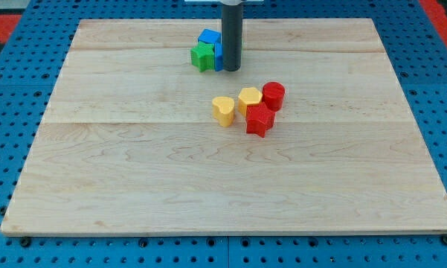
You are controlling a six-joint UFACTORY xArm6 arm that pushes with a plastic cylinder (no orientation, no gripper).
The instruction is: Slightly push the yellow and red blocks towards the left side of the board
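1. Since the yellow and red cluster sits just right of the middle of the board [134, 186], with no contact from my rod, I judge the push not yet begun; all of it is left to do.
2. The board is the largest thing here, a pale wooden top on a blue pegged table [15, 89]. Its left half is bare wood from the cluster out to the left edge, so a slight shove leftward has ample room and no edge risk.
3. The rod [231, 33] comes down from the far edge, and my tip [231, 69] rests at the far middle of the board, touching or just beside the blue blocks [210, 43] and the green block [202, 56]. It is a bare rod with no jaws, so there is nothing to open or close and it holds nothing.
4. The task blocks lie nearer than my tip and slightly right of it, apart from it: the red cylinder [274, 95] farthest right, the red star-like block [259, 120] nearest the camera, the yellow block [248, 98] between them and touching both, and the yellow heart-like block [223, 109] leftmost.
5. In my judgement the tip must first travel around to the cluster's right side, where open wood lies, before pushing left; the blue and green pair sits farther away, off that path.
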